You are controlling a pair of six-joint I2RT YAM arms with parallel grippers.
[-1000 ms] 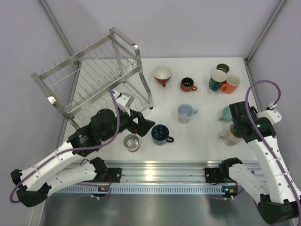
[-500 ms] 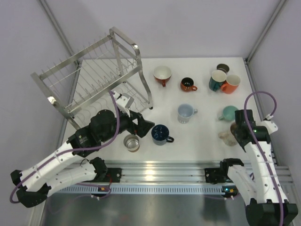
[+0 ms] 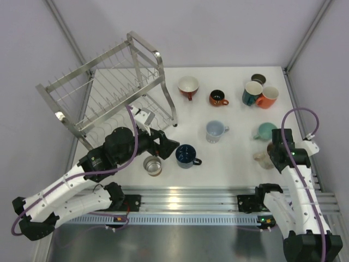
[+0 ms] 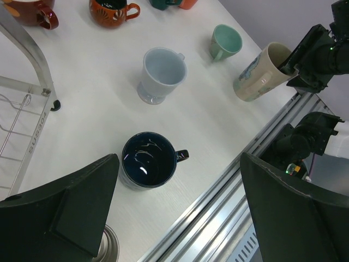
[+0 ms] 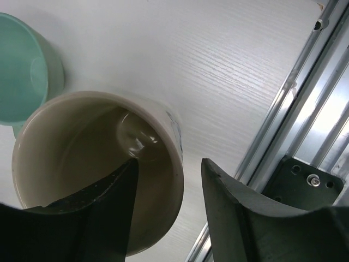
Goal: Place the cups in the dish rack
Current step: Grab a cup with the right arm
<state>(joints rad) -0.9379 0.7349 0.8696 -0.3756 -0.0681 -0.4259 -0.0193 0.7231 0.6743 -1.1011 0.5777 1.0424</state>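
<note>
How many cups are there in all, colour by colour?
red cup: 1
brown mug: 1
dark teal cup: 1
orange cup: 1
small dark cup: 1
pale blue cup: 1
mint cup: 1
beige cup: 1
navy cup: 1
silver steel cup: 1
Total: 10

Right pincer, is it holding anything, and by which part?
Nothing gripped yet. The right pincer straddles the rim of the tall beige cup, one finger inside, one outside, not closed on it.

A white, wood-grained table (image 3: 234, 158) spreads beneath the left tool (image 4: 177, 215) and the right tool (image 5: 166, 218). A ribbed aluminium rail (image 3: 185, 197) runs along its edge, just behind both tools. Pale grey walls (image 3: 218, 27) and metal corner posts (image 3: 307, 35) stand well ahead of them.
</note>
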